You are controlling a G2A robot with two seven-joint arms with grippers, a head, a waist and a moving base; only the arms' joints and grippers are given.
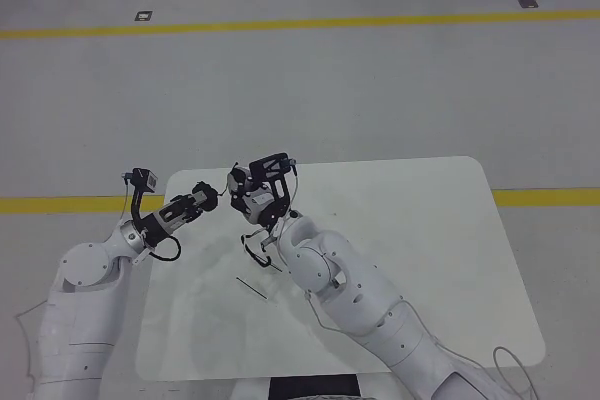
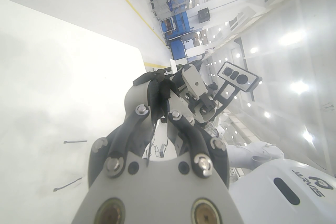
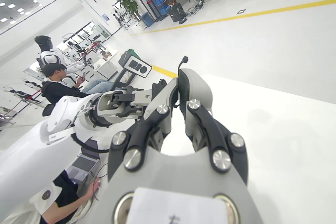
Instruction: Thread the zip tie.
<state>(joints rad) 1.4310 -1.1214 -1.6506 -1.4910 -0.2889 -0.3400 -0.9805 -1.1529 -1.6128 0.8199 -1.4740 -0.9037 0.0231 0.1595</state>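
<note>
- From above, the left hand (image 1: 212, 193) and the right hand (image 1: 234, 180) are raised over the far-left part of the white desk (image 1: 430, 260). Their tips point at each other and sit very close together.
- A straight tie (image 1: 250, 288) lies flat on the desk beside the right arm, well away from both hands.
- From the left wrist, the left hand's fingers (image 2: 153, 93) are pressed shut. The thin black zip tie (image 2: 150, 146) runs out from between them, so that hand is gripping it.
- The right hand sits just beyond the left fingertips. I can't tell from here whether the two touch.
- On the desk off to the side, the straight tie lies near a curved tie (image 2: 67, 185), the two apart from each other.
- From the right wrist, the right hand's fingers (image 3: 194, 88) are clamped together on the zip tie (image 3: 185, 59). Its small black head sticks up past the fingertips.
- The left hand reaches in from the side, its tip just beside the right fingers.
</note>
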